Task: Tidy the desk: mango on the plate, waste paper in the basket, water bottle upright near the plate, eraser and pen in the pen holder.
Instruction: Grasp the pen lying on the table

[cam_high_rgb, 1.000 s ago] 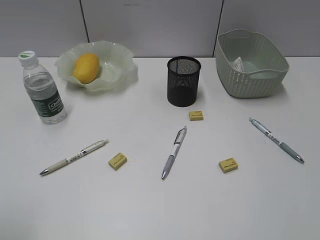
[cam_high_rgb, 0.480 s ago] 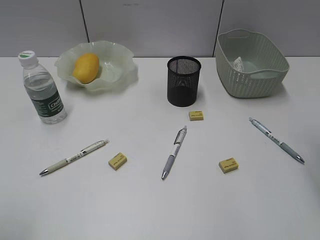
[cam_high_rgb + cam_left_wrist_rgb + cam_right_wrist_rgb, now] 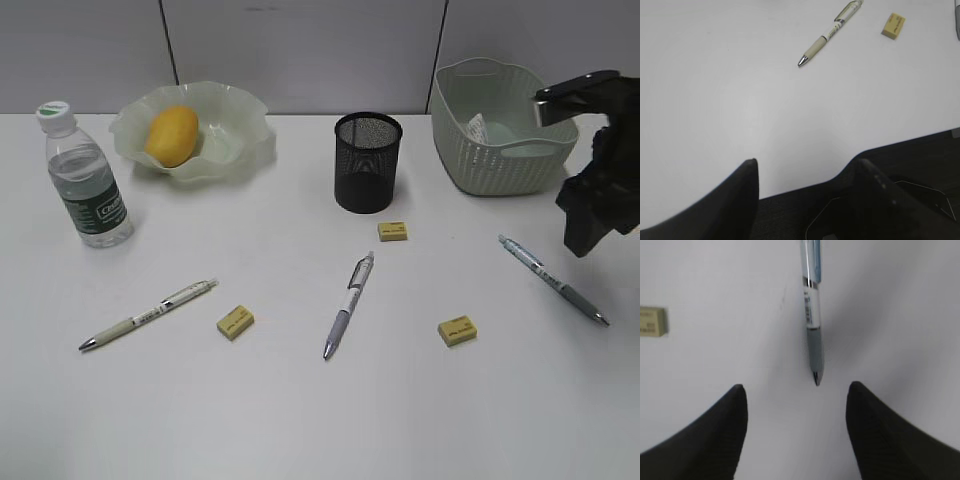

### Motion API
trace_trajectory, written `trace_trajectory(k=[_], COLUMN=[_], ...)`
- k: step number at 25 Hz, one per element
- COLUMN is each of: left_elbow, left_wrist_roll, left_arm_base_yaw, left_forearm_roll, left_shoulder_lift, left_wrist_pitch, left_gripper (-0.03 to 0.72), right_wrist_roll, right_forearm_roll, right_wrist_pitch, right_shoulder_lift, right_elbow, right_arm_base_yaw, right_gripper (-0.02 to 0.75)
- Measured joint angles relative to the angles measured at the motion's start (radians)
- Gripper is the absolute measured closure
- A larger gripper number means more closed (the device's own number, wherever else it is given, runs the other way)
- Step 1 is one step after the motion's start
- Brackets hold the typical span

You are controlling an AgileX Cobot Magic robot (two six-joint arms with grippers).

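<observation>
The mango [image 3: 171, 135] lies in the wavy green plate [image 3: 245, 130]. The water bottle [image 3: 85, 178] stands upright left of the plate. The waste paper [image 3: 478, 127] lies in the basket [image 3: 500, 160]. The black pen holder [image 3: 366, 162] stands mid-desk. Three pens lie on the desk [image 3: 300, 420]: left [image 3: 148, 314], middle [image 3: 348, 303], right [image 3: 552, 279]. Three yellow erasers lie at left [image 3: 235, 321], centre [image 3: 392, 231] and right [image 3: 456, 330]. My right gripper [image 3: 583, 245] is open, above the right pen [image 3: 811, 315]. My left gripper [image 3: 802, 167] is open at the desk's front edge, empty.
The left wrist view shows the left pen [image 3: 829, 34] and an eraser [image 3: 893, 25] far ahead, with the dark floor beyond the desk edge. The right wrist view shows one eraser [image 3: 651, 321] at the left. A grey panel wall stands behind the desk.
My right arm has come into the exterior view from the right and now hangs over the right pen. Nothing on the desk has moved.
</observation>
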Motion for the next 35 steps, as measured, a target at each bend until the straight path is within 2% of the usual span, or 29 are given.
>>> trace_trajectory(k=[9, 25, 28, 35], left_elbow=[0.0, 0.0, 0.0, 0.0], left_wrist_roll=[0.0, 0.0, 0.0, 0.0], left_arm_base_yaw=[0.0, 0.0, 0.0, 0.0], left_forearm_roll=[0.0, 0.001, 0.001, 0.001], left_shoulder_lift=[0.0, 0.0, 0.0, 0.0], left_wrist_pitch=[0.0, 0.0, 0.0, 0.0], left_gripper=[0.236, 0.24, 0.24, 0.246], right_wrist_roll=[-0.04, -0.034, -0.029, -0.011], right_forearm_roll=[-0.006, -0.013, -0.011, -0.005], right_wrist_pitch=[-0.1, -0.147, -0.146, -0.14], right_shoulder_lift=[0.195, 0.371, 0.376, 0.377], right_elbow=[-0.079, -0.13, -0.135, -0.136], right_arm_base_yaw=[0.0, -0.012, -0.021, -0.023], right_gripper=[0.312, 0.321, 0.366, 0.607])
